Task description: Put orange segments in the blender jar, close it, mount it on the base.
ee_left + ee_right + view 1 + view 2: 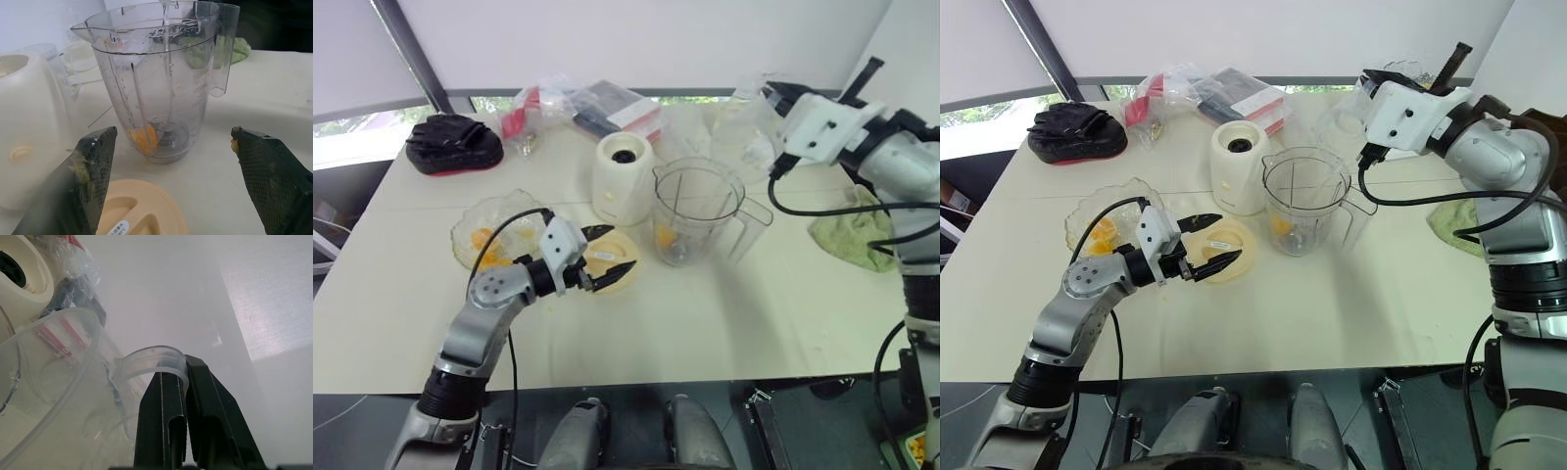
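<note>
As things stand on the table point(783, 313), the jar point(697, 211) sits upright mid-table, mouth uncovered so fruit can still go in, just beside the base point(625, 176) and not yet mounted. The crinkled bowl point(509, 201) is on the robot's left, within the left arm's reach, with most orange segments point(481, 238) still in it. The lid point(146, 205) lies flat between bowl and jar. The right gripper point(180, 374) is raised behind the jar, its fingers pressed together on the handle loop of a clear cup point(744, 137), tipping it to pour water into the jar. The left gripper point(622, 248) hovers over the lid, fingers point(93, 176) spread wide and empty, smeared with pulp. One segment point(144, 138) is at the jar's bottom by the blade.
</note>
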Controlling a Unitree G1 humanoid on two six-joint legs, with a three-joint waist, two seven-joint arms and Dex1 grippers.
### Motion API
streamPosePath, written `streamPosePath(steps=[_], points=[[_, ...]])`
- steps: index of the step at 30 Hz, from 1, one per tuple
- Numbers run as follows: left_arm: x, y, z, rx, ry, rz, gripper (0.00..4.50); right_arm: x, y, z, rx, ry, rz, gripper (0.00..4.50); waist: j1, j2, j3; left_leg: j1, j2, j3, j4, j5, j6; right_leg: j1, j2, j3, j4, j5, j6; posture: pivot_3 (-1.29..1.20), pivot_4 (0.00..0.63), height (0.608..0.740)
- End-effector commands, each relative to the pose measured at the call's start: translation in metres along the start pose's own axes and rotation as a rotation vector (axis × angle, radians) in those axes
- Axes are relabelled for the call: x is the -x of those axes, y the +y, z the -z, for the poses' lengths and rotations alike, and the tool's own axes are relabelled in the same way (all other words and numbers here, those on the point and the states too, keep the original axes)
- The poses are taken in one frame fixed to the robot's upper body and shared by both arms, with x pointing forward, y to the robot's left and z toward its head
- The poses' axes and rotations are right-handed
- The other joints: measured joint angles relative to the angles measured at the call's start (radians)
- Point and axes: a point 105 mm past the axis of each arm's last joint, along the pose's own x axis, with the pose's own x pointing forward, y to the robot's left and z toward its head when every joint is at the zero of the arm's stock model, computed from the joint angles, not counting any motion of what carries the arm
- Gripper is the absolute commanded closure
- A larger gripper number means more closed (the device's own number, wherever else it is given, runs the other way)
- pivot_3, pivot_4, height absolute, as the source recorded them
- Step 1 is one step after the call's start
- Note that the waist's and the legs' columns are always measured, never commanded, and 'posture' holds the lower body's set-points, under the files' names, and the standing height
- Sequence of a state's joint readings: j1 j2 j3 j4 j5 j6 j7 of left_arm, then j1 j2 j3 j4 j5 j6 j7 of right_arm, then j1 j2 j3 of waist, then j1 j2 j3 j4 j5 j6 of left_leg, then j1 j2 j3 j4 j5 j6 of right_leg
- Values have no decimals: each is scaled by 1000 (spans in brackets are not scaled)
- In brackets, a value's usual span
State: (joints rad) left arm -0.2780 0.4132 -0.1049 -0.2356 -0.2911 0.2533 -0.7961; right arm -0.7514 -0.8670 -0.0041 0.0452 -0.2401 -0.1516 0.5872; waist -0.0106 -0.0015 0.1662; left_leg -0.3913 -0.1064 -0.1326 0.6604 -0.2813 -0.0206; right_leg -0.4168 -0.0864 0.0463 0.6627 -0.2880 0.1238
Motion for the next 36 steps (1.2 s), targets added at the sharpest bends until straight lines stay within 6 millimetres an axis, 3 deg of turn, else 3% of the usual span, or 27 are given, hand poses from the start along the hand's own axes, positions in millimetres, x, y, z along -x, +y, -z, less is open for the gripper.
streamPosePath(steps=[1, 8, 17, 21, 25, 36], points=[[0, -2, -2, -23, -6, 4, 614, 0, -18, -10, 34, -33, 60, 4467, 0, 0, 0, 0, 0, 0, 0, 0, 0, 0, 0, 0, 0, 0, 0, 0, 150, 740], [0, -3, -1, -24, 0, 7, 614, 3, -19, 4, -131, 34, 117, 4467, 0, 0, 0, 0, 0, 0, 0, 0, 0, 0, 0, 0, 0, 0, 0, 0, 150, 740], [1, -3, 0, -26, 6, 12, 614, 23, -11, 46, -645, 246, 271, 4467, 2, 0, 0, 0, 0, 0, 0, 0, 0, 0, -1, 0, 0, 0, 0, 0, 150, 740], [1, -3, 1, -25, 9, 18, 614, 40, 6, 73, -1003, 353, 384, 4467, 2, 0, 0, 0, 0, 0, 0, 0, 0, 0, -1, 0, 0, 0, 0, 0, 150, 740], [1, -3, 1, -26, 13, 22, 614, 54, 18, 90, -1226, 415, 490, 4467, 1, 0, 0, 0, 0, 0, 0, 0, 0, -1, -1, 0, 1, 0, 0, 0, 150, 740], [1, -3, 1, -38, 23, 39, 614, 80, 31, 114, -1363, 502, 734, 4467, -2, 1, 0, -1, 0, 1, -3, 0, 0, -3, -1, 1, 1, 0, 0, 0, 150, 740]])
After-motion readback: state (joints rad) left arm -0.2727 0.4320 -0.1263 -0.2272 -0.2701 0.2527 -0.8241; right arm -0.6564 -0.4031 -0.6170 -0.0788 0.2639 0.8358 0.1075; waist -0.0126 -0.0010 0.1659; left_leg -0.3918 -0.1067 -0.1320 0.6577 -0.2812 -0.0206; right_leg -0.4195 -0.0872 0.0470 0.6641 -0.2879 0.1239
